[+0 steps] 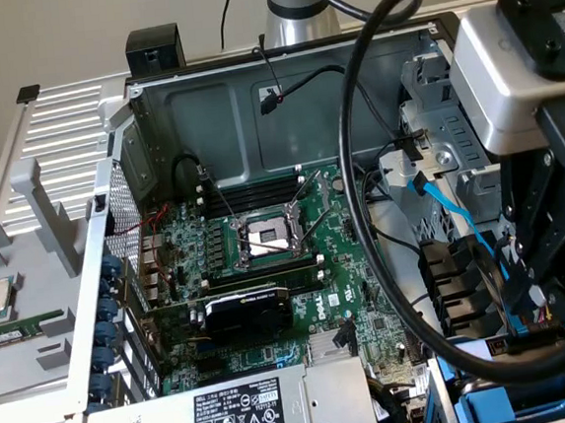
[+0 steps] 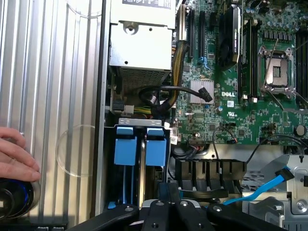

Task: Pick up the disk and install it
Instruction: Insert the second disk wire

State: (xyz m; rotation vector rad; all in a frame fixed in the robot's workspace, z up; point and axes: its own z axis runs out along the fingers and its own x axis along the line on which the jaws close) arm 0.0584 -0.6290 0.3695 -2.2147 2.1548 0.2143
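Observation:
Two blue carrier fronts stand side by side in the drive cage (image 2: pixel 192 168) at the case's edge. I take the one nearer my gripper (image 2: pixel 168 206) to be the disk (image 2: pixel 156 147); the other (image 2: pixel 124 144) sits just beside it. My black fingers (image 2: pixel 185 211) are shut together right over that cage, and I cannot tell whether they pinch anything. In the exterior view the gripper (image 1: pixel 525 309) hangs low at the right of the case, above a blue carrier frame (image 1: pixel 508 408) and a strip of white label (image 1: pixel 490 349).
A grey power-supply box (image 1: pixel 241 413) fills the near corner of the case. The motherboard (image 1: pixel 354 294) with its open CPU socket (image 1: pixel 270 237) and a black graphics card (image 1: pixel 246 309) lie in the middle. A blue cable (image 2: pixel 269 185) and thick black cable (image 1: pixel 358 165) run by the cage. A hand (image 2: pixel 17 156) rests outside.

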